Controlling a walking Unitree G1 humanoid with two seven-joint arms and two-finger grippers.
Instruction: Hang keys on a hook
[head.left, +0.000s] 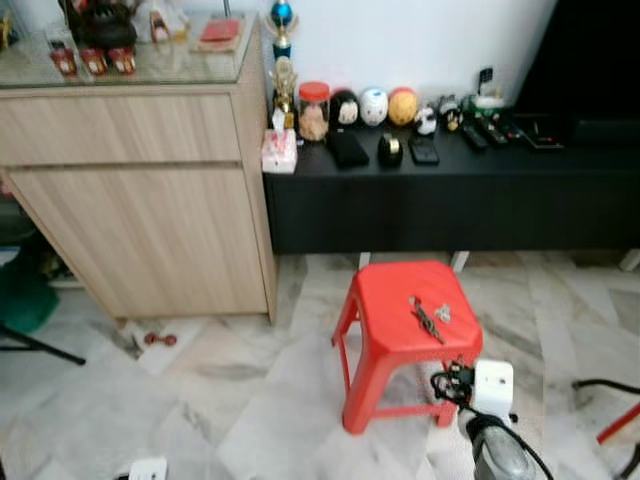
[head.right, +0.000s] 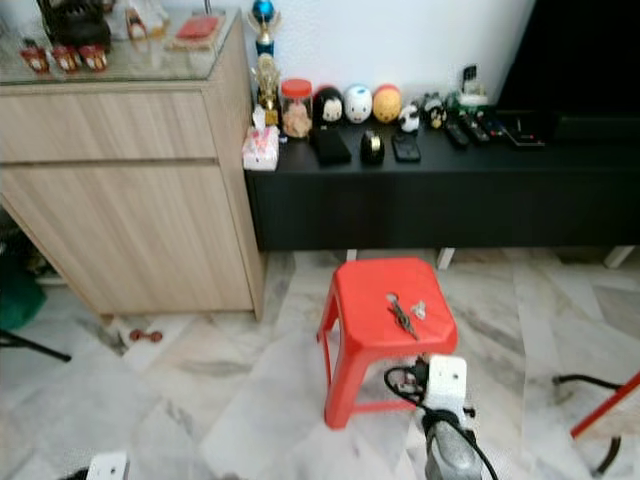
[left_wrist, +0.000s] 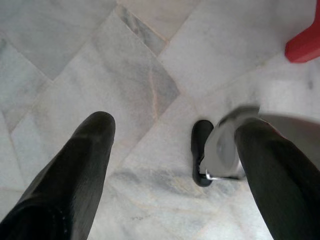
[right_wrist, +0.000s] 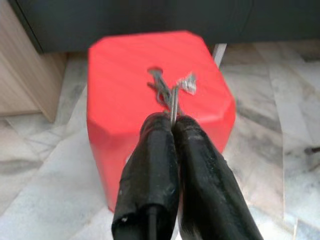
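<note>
A bunch of keys (head.left: 428, 318) is on or just above the top of a red plastic stool (head.left: 385, 300), right of its middle; I cannot tell if it rests there. My right arm's white wrist (head.left: 492, 388) sits at the stool's near right corner. In the right wrist view my right gripper (right_wrist: 172, 122) is shut, a thin metal piece of the keys (right_wrist: 170, 87) pinched between its tips, the rest of the bunch spread over the stool (right_wrist: 125, 110). My left gripper (left_wrist: 175, 125) hangs open over the marble floor, nothing between its fingers.
A light wooden cabinet (head.left: 140, 190) stands at the left. A low black bench (head.left: 450, 210) with jars, figurines and remotes runs along the wall behind the stool. A dark chair leg (head.left: 40, 345) lies far left and a red and black frame (head.left: 610, 420) far right.
</note>
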